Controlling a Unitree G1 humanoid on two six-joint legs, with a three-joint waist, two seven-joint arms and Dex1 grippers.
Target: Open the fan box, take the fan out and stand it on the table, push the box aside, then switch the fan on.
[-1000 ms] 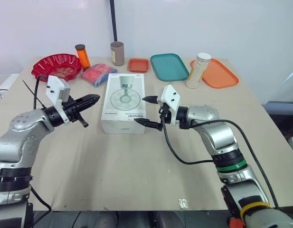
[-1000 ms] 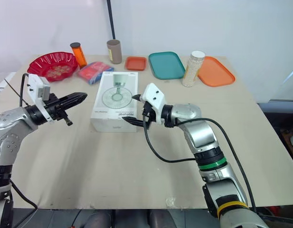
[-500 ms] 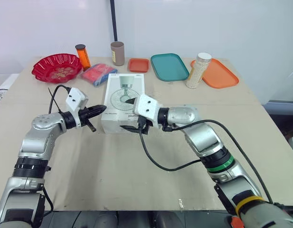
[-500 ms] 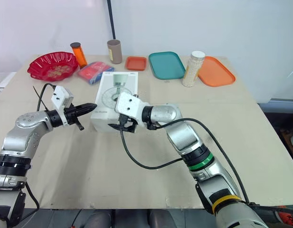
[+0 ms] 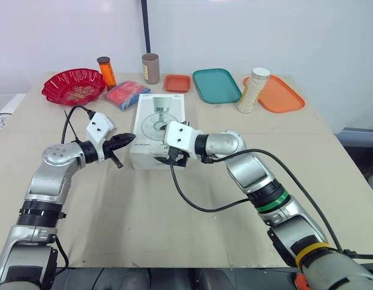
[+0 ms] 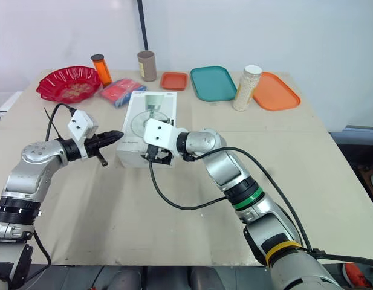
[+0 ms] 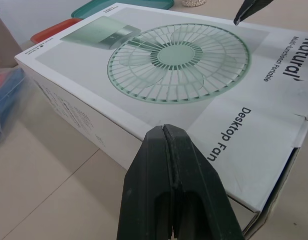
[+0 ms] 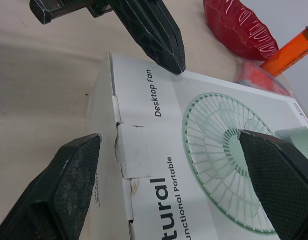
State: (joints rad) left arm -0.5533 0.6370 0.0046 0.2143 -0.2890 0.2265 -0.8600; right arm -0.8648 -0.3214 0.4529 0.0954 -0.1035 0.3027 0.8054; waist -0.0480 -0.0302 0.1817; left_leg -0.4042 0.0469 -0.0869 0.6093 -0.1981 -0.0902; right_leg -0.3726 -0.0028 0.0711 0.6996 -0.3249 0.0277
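The white fan box [image 5: 155, 121] lies flat on the table, lid closed, its printed fan picture [image 7: 176, 67] facing up. My left gripper [image 5: 129, 138] is shut, with nothing in it, its tip just off the box's near left corner. In the right wrist view the left gripper [image 8: 163, 50] hovers over that corner. My right gripper [image 5: 169, 145] is open and straddles the box's near end: one finger over the top face, the other low in front of the end flap [image 8: 136, 152]. I cannot tell if either finger touches the box.
Along the back stand a red bowl [image 5: 73, 86], an orange bottle [image 5: 105, 71], a brown cup [image 5: 150, 67], a small orange tray [image 5: 176, 83], a teal tray [image 5: 216, 84], a white jar [image 5: 252, 89] and an orange tray [image 5: 280, 95]. A red-blue packet [image 5: 124, 94] lies behind the box.
Both arms have closed in on the box. My left gripper has come to its near left corner. My right gripper has swung left from the box's right side to its near end.
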